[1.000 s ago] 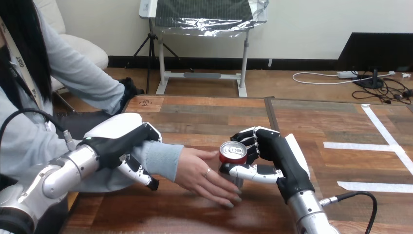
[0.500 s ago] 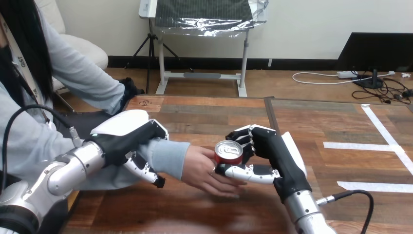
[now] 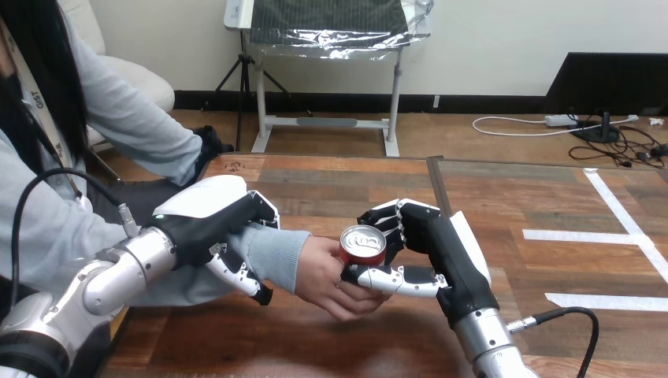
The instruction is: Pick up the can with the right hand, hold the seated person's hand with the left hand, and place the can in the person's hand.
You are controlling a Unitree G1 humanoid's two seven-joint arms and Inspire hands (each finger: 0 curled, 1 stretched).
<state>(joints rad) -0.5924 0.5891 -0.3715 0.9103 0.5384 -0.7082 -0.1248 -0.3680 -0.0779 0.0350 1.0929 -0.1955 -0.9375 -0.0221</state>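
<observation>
A red can point(image 3: 362, 246) with a silver top stands upright in my right hand point(image 3: 429, 252), whose fingers and thumb are curled round it above the table's middle. The person's hand point(image 3: 327, 272) reaches in from the left and wraps its fingers round the can's lower left side, under my thumb. My left hand point(image 3: 213, 224) grips the person's forearm at the grey sleeve point(image 3: 272, 253), fingers over the top and thumb below it.
The wooden table point(image 3: 346, 185) stretches ahead, with white tape strips point(image 3: 622, 236) on its right part. The person sits at the left side, their other arm by the table's far left corner. A black cable point(image 3: 567, 319) trails from my right wrist.
My right hand has held the can nearly still, and the person's fingers have closed round it. My left hand has slid a little right along the sleeve.
</observation>
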